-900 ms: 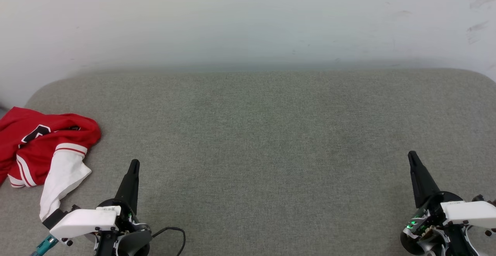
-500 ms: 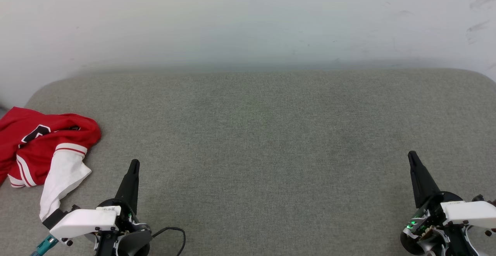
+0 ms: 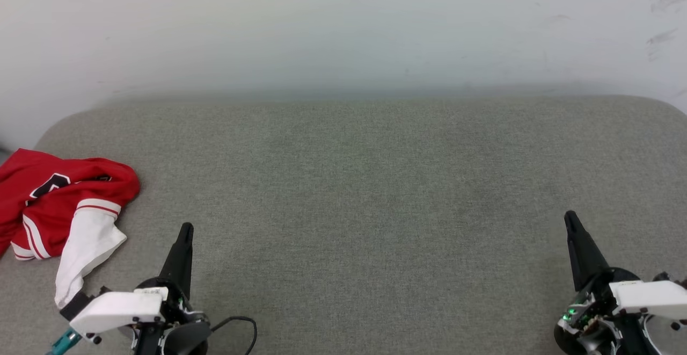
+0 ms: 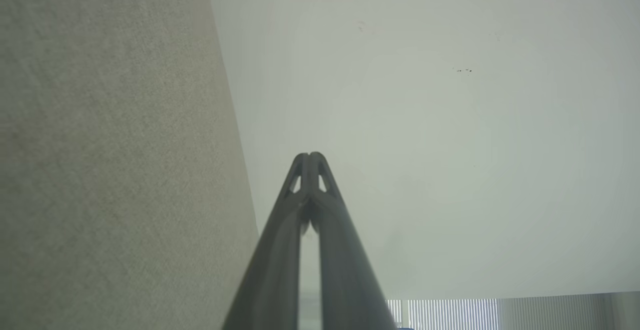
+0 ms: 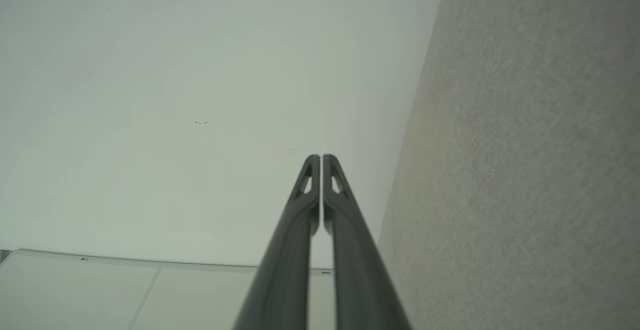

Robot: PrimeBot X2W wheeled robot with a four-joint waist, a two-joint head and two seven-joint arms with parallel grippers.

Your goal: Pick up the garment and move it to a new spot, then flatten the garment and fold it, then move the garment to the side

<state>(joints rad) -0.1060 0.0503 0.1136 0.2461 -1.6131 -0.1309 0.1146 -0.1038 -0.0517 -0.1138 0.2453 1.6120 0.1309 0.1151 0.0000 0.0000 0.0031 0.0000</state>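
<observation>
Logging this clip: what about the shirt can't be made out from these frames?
- The garment, head view: the picture's left edge cuts it off, so its full extent is unknown.
- Its black lettering, head view: crumpled folds hide most of it, so it is unreadable.
- The white sleeve, head view: its lower end meets the wrist housing of the left gripper. Whether they touch is unclear.

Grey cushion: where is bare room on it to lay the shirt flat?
The wide middle of the cushion, from left tool to right tool and back to the wall, is bare. The left edge is crowded: the crumpled shirt lies there, near the left tool.
</observation>
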